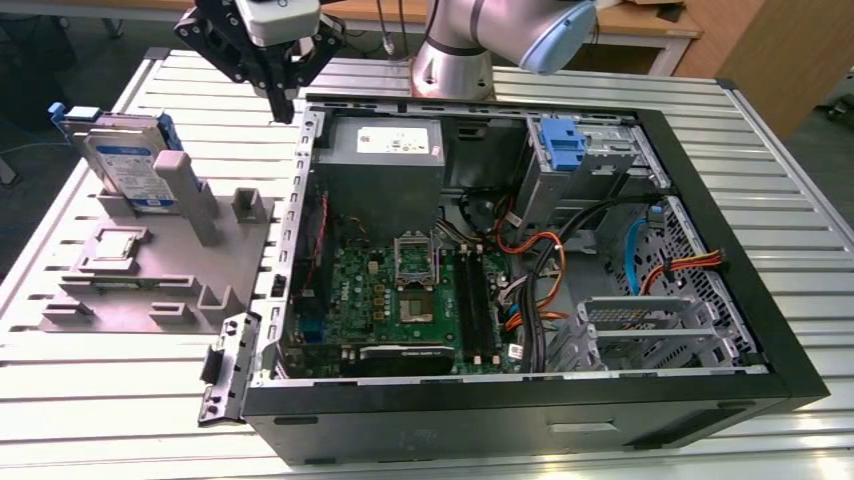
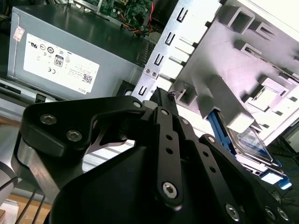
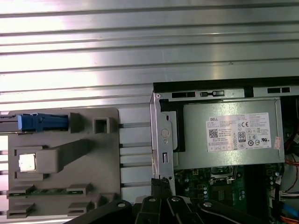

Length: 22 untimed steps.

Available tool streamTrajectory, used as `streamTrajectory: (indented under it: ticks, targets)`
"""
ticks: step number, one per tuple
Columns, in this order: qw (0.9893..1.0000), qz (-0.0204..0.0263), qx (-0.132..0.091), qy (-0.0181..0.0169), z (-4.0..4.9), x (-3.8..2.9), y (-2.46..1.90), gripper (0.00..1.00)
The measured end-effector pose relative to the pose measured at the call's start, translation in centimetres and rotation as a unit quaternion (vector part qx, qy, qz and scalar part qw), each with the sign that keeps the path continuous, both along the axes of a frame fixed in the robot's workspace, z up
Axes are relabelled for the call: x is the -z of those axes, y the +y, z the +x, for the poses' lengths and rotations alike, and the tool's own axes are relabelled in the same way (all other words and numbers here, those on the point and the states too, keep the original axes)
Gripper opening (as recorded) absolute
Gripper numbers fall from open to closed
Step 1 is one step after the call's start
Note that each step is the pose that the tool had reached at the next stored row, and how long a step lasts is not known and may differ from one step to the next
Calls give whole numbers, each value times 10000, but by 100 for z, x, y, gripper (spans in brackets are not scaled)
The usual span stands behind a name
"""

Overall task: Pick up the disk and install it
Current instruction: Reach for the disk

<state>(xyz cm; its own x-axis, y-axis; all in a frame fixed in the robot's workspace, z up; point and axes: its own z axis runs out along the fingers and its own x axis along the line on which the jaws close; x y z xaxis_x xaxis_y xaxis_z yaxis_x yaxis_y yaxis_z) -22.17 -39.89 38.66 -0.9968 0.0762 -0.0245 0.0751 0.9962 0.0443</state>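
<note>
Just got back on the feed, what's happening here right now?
The gripper hangs empty and shut by the open computer case's wall on the exterior view's left. The disk stands upright in the grey fixture block beside the case, not yet picked up.

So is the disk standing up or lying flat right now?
Upright: the disk stands on edge in the grey fixture block, outside the computer case.

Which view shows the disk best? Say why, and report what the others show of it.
The exterior view: the disk stands upright in the grey fixture, label and blue carrier plain. The second wrist view shows part of it behind a fixture post; the first wrist view, its blue edge.
</note>
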Motion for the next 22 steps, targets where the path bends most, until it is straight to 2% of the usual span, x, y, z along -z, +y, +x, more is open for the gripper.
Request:
streamTrajectory:
  ticks: [22]
  targets:
    - [10000, 0, 0, 0, -44, 5, 0, 10]
